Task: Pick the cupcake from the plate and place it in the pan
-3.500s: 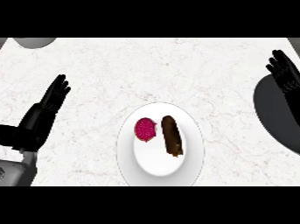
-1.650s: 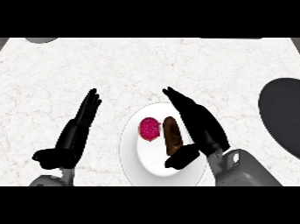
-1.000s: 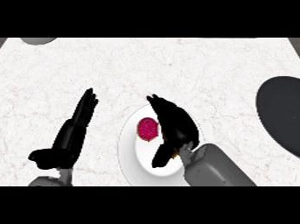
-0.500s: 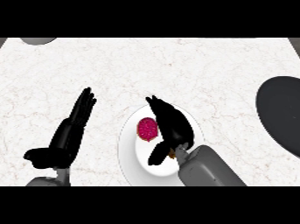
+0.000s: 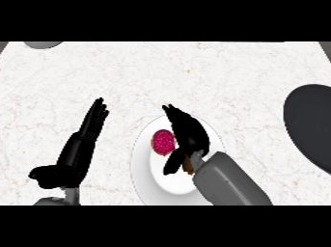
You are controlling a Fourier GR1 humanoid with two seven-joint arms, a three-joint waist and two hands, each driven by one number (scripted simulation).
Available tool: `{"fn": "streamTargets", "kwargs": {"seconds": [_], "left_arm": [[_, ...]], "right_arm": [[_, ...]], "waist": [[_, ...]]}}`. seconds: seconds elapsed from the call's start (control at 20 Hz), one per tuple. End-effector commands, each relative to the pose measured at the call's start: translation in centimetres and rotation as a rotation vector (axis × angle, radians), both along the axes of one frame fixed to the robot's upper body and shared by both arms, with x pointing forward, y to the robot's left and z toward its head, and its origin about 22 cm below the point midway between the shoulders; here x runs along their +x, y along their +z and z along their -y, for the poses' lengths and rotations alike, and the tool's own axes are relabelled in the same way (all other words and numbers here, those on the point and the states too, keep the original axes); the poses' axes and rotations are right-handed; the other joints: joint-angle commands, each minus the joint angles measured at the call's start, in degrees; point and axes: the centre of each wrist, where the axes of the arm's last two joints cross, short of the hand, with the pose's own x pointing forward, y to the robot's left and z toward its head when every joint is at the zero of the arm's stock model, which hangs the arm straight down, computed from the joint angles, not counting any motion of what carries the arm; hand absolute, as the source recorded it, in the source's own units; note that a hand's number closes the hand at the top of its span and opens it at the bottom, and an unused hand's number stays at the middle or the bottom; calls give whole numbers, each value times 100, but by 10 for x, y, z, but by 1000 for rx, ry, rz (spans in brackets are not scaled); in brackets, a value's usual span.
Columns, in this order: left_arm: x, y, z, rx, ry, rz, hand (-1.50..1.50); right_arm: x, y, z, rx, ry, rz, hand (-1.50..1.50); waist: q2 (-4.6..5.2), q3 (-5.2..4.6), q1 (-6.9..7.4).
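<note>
Pink cupcake (image 5: 163, 142) lies just left of the right hand (image 5: 187, 135), whose fingers (image 5: 175, 115) curl around the brown eclair.

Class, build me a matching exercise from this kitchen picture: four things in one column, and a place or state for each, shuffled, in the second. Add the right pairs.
Column one:
1. cupcake
2. pan
3. left hand
4. right hand

Column two:
A. dark and round, at the counter's right edge
B. open, fingers straight, left of the plate
C. over the plate, just right of the pink thing
D. pink, lying on the white plate

Pairs: 1-D, 2-A, 3-B, 4-C
</note>
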Motion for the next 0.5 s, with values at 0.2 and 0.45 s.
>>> {"fn": "streamTargets", "kwargs": {"seconds": [0.2,0.45], "left_arm": [[15,-7,-1,0,10,2,0],[12,-4,3,6,2,0,0]], "right_arm": [[17,-20,-10,-112,146,0,150],[-1,-44,-7,-121,149,16,150]], "waist": [[12,0,18],[5,0,10]]}}
